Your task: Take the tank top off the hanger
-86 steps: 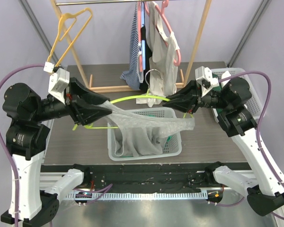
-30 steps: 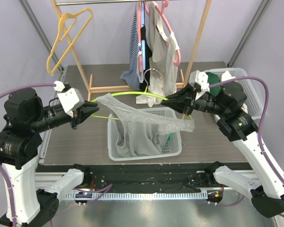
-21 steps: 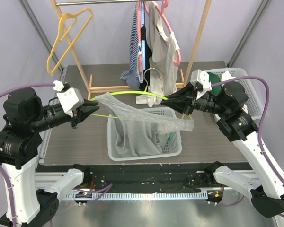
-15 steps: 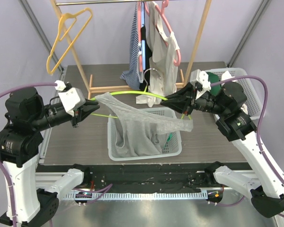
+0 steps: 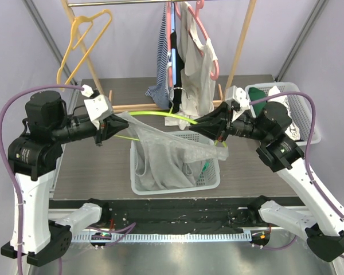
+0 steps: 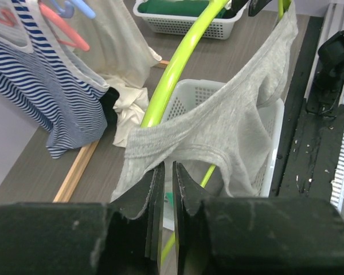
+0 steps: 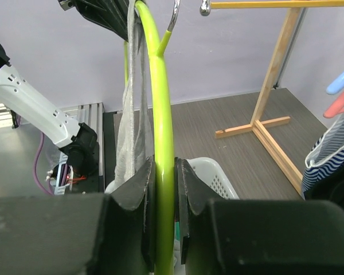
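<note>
A grey tank top (image 5: 166, 152) is draped on a lime-green hanger (image 5: 155, 113) held level above the white basket (image 5: 175, 186). Most of the cloth sags into that basket. My left gripper (image 5: 116, 121) is at the tank top's left shoulder. In the left wrist view its jaws (image 6: 167, 169) stand almost together, at the hem of the tank top (image 6: 229, 126) beside the hanger (image 6: 178, 63). My right gripper (image 5: 205, 125) is shut on the hanger's right arm. In the right wrist view the green bar (image 7: 160, 103) runs between its fingers (image 7: 165, 166), with the tank top (image 7: 129, 114) hanging just to its left.
A wooden rack (image 5: 137, 107) stands behind, carrying a striped top (image 5: 160, 63), a white top on a pink hanger (image 5: 198, 63) and a bare yellow hanger (image 5: 80, 34). A second white basket (image 5: 286, 91) with green cloth sits at the back right.
My left gripper has come down and moved right from beside the hanger's end to the tank top's left shoulder, its jaws narrowing at the hem. The right gripper and hanger shifted slightly left.
</note>
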Controlling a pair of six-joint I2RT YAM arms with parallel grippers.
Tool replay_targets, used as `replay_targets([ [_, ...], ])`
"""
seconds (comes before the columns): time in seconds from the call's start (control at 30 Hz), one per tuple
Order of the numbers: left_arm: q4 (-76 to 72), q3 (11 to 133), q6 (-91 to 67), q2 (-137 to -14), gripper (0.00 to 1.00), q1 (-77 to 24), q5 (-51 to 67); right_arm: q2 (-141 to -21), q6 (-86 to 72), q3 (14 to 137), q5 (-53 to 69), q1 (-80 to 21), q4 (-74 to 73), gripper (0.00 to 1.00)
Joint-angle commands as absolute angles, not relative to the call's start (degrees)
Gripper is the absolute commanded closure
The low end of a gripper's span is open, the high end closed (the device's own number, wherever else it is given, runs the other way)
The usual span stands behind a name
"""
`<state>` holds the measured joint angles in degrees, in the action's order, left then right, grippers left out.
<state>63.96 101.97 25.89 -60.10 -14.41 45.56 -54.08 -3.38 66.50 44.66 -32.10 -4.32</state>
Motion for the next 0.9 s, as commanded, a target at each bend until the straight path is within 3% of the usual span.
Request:
replay_targets([
  [0.0,59.9,102.7,23.5,-61.2,0.86,-15.0,48.5,-54.3,-4.4,67.2,47.9,-35.0,1.8,0.99],
  [0.6,57.0,104.7,16.0,-61.9,0.87,-16.0,51.5,-61.8,3.8,70.7,36.8,-46.9,-3.6,0.99],
  [0.7,60.2,106.7,20.3,-60.6,0.78,-16.0,47.4,-60.4,6.5,71.4,30.2,-46.9,-6.9,0.99],
  [0.77,62.3,106.8,25.3,-59.2,0.76,-16.0,44.8,-59.9,7.4,72.1,24.0,-46.9,-8.2,0.99],
  [0.87,62.8,104.7,30.0,-55.7,0.57,-16.0,41.0,-60.6,8.7,74.0,18.7,-46.8,-9.5,0.99],
])
